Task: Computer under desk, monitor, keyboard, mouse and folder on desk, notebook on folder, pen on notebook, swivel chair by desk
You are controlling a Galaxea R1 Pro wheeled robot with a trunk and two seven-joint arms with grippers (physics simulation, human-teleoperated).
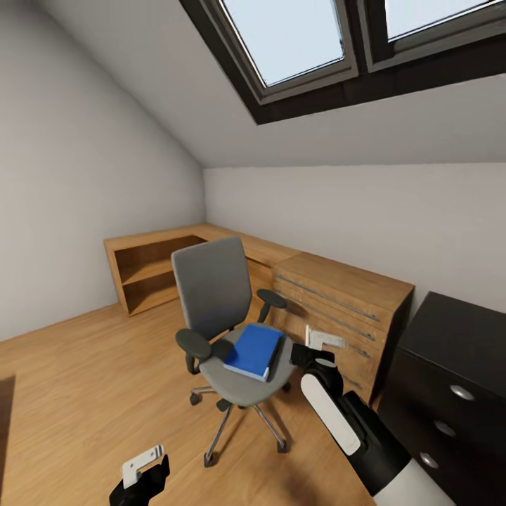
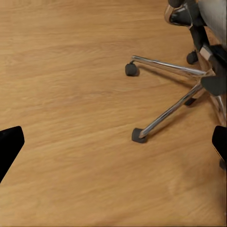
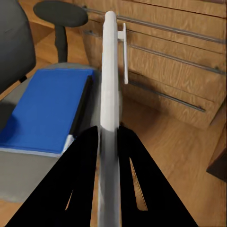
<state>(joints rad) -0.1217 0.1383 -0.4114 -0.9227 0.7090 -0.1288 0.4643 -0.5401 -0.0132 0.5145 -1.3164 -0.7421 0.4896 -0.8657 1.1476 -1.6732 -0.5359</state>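
Observation:
The grey swivel chair (image 1: 214, 284) stands mid-floor with the blue folder (image 1: 253, 351) flat on its seat. My right gripper (image 1: 313, 353) hovers just right of the seat, shut on the white pen. In the right wrist view the pen (image 3: 109, 71) is upright between the right gripper's (image 3: 108, 136) black fingers, beside the folder (image 3: 49, 106). A thin white stick, the pen's clip, runs along the pen's side. My left gripper (image 1: 144, 472) hangs low and open over the floor near the chair's chrome base (image 2: 175, 106). The black chest of drawers (image 1: 450, 337) stands at right.
A light wood cabinet (image 1: 337, 295) with long drawer rails runs along the back wall behind the chair, joined to an open wooden shelf (image 1: 144, 270) at left. Bare wood floor (image 1: 84, 379) lies left of the chair. A sloped ceiling with skylights is overhead.

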